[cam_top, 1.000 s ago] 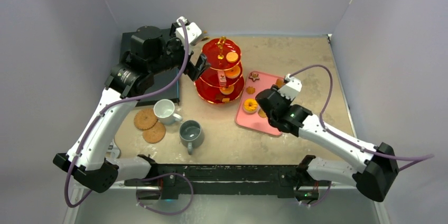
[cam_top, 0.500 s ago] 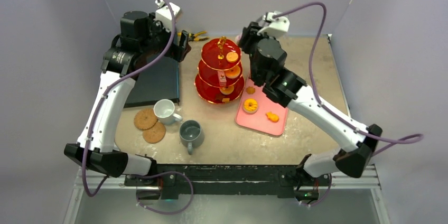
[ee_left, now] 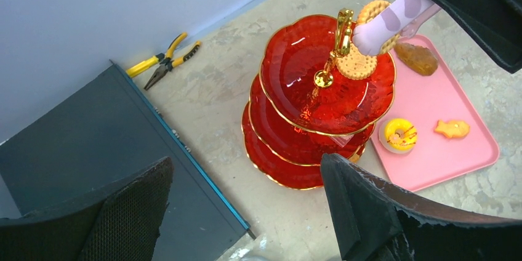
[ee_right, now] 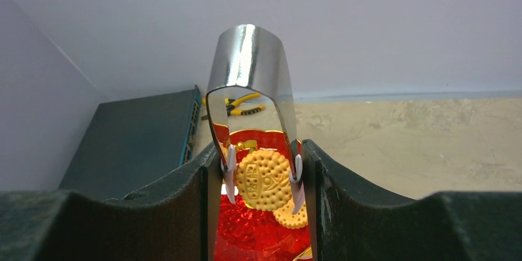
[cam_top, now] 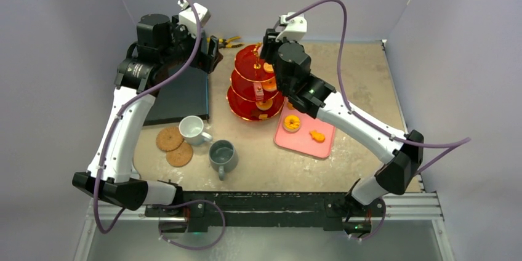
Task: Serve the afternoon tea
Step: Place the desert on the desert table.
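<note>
The three-tier stand (cam_top: 245,108) is standing mid-table (cam_top: 357,76), toward the far side. The tray (cam_top: 301,145) is lying just right of it, with pastries (cam_top: 292,122) on it. One mug (cam_top: 192,128) is sitting near-left of the stand, the other mug (cam_top: 222,155) nearer still, and the coasters (cam_top: 166,139) left of both. The slab (cam_top: 181,96) is lying far left, the pliers (cam_top: 229,42) by the far wall. My right gripper (ee_right: 261,178) is holding tongs (ee_right: 249,58) over the top tier.

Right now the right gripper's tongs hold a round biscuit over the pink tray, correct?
No. The tongs in the right gripper hold the biscuit over the top tier of the stand, not the tray; the left wrist view shows it.
</note>
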Tool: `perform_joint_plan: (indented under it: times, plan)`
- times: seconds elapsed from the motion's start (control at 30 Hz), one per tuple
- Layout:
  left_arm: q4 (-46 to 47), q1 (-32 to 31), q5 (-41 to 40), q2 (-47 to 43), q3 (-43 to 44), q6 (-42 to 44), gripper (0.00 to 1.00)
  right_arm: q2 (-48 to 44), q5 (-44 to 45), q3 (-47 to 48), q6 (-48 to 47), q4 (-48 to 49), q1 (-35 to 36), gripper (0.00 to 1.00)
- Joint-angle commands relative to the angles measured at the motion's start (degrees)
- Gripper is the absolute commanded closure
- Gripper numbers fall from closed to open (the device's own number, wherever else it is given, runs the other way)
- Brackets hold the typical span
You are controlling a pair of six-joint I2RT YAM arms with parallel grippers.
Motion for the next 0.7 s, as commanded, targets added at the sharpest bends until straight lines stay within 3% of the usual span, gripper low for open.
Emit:
perform_joint_plan:
  times: [0.0, 0.5, 0.67]
  plan:
    - [1.93, -0.04, 0.99, -1.77, 0.1, -1.64, 0.1, -1.83, -1.95, 0.26, 0.22, 2.52, 0.42, 0.69]
    - [2.73, -0.03, 1.15, -2.5, 0.07, 0.04, 0.1, 0.58, -3.78, -4.02, 4.0, 3.14, 0.99, 0.65]
    - [2.82, -0.03, 1.27, -2.68, -0.49, 0.18, 0.1, 1.11, -4.11, -3.89, 4.28, 3.57, 0.99, 0.54]
